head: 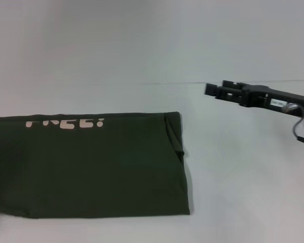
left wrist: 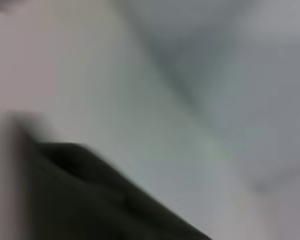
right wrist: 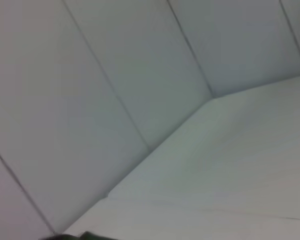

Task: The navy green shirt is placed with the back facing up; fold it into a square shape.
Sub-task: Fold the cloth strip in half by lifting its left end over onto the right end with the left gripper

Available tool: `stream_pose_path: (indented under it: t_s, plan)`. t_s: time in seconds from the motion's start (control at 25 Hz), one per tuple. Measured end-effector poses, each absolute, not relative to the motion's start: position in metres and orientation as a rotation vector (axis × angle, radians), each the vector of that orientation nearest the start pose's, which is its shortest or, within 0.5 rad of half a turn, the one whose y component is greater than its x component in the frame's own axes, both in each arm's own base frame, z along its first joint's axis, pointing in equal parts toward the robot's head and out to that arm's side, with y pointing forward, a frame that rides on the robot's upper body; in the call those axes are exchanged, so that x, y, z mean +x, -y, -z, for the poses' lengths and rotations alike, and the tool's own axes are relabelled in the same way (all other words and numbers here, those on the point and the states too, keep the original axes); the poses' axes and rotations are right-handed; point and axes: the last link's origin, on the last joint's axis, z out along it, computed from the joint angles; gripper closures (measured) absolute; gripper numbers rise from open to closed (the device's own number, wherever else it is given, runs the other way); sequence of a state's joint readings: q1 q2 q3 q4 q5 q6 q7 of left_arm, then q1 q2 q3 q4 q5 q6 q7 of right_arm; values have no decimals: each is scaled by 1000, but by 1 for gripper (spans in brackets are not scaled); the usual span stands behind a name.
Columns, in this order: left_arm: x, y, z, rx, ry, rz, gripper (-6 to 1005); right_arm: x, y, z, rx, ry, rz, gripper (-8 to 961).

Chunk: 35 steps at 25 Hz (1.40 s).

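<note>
only partly readable, cream lettering (head: 65, 123) like "free!" tops the folded navy green shirt (head: 91, 167); right gripper (head: 211, 90) hovers apart, finger state unclear

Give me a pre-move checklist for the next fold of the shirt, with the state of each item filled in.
1. Navy green shirt already folded into a long band on the table: ok.
2. Shirt square yet: not ok, the band runs off the head view's left edge.
3. Cream lettering showing at the far edge: ok.
4. Right gripper clear of the cloth, above the table to the shirt's right: ok.
5. Right gripper's opening: cannot tell.
6. Left gripper's position: cannot tell, not in view.
</note>
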<state>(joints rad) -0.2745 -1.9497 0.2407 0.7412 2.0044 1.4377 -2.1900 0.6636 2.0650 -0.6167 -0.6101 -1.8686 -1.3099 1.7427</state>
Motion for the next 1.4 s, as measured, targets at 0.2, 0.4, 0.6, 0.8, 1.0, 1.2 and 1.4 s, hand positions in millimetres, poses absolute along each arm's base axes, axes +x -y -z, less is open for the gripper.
stream_pose_path:
  t_s: [0.2, 0.4, 0.6, 0.8, 1.0, 1.2, 1.4]
  plan:
    - [-312, -318, -102, -1958, 1587, 1235, 980, 265, -386, -56, -2213, -1067, -985, 55]
    - [-231, -354, -41, -2265, 1529, 1270, 966, 308, -357, -114, -2039, -1056, -1079, 55]
    - [-180, -372, 34, -2430, 1575, 1255, 952, 333, -336, -151, -1969, -1029, -1056, 55]
    - [-168, -368, 105, -2406, 1683, 1121, 937, 342, -330, -163, -1957, -999, -1011, 55]
    - [-158, -358, 131, -2444, 1714, 1042, 923, 342, -331, -167, -1960, -976, -996, 55]
    - [-163, -351, 126, -2484, 1700, 1069, 838, 340, -334, -161, -1967, -982, -999, 55]
    - [-174, -343, 103, -2557, 1628, 1141, 752, 339, -335, -154, -1960, -999, -1011, 55]
